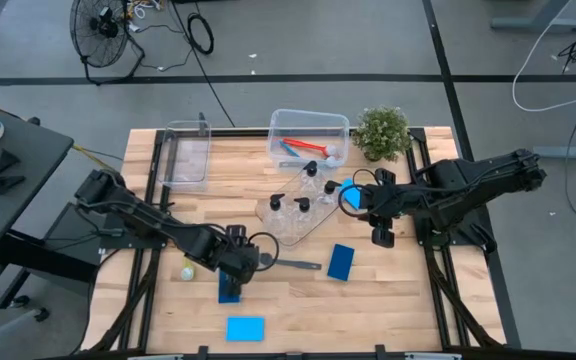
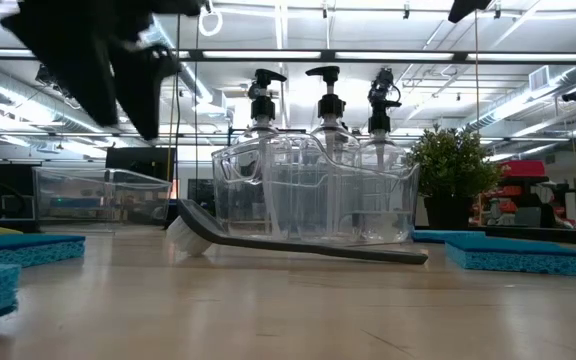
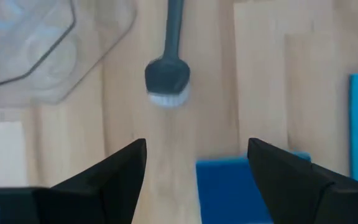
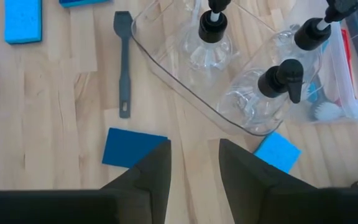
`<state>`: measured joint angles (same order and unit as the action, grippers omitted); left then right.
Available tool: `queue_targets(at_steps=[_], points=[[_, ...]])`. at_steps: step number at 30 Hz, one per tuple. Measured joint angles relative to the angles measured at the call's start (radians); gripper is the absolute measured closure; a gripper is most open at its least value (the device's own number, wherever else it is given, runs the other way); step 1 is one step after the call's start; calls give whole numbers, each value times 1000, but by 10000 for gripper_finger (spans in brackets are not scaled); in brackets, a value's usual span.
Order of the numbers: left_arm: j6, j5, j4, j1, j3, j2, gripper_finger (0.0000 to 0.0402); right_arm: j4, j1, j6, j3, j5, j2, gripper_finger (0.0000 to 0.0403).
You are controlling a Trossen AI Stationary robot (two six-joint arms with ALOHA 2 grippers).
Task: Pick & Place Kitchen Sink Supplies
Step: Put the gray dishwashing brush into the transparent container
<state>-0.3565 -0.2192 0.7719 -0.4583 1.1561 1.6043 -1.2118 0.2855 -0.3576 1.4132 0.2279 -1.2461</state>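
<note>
1. Wooden tabletop, carrying bins, a tray, a plant and the scattered sink supplies.
2. Left end effector low over the near-left part of the tabletop, fingers spread wide and released, nothing between them; dark-blue sponge directly beneath, seen just below the fingers in the left wrist view.
3. Right end effector raised over the right side, beside the tray; fingers set partway apart with bare wood between them, grasping nothing.
4. Clear bin at the far edge, centre, holding a red brush and a blue brush.
5. Second clear bin at the far left.
6. Clear tray near the middle, holding clear pump bottles with black tops, standing upright.
7. Potted plant at the far right, just beside the first bin.
8. Grey brush lying flat on the wood near the tray, bristle head towards the left end effector, handle pointing right.
9. Dark-blue sponge right of the brush handle, apart from it.
10. Light-blue sponge near the front edge.
11. Another light-blue sponge beside the tray, near the right arm.
12. Yellow-green item left of the left end effector; kind not clear.
</note>
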Motion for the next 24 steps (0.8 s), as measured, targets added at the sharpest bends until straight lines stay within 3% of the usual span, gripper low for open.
queue_targets(at_steps=[11, 16, 24], points=[[4, -53, -417, 4, -204, -4, 120, 5, 0, -43, 0, 0, 0, 266], [-23, -75, -445, 39, -254, -4, 120, 6, 0, -53, 0, 0, 0, 266], [78, 52, -533, 120, -266, -3, 120, 10, 0, -53, 0, 0, 0, 266]])
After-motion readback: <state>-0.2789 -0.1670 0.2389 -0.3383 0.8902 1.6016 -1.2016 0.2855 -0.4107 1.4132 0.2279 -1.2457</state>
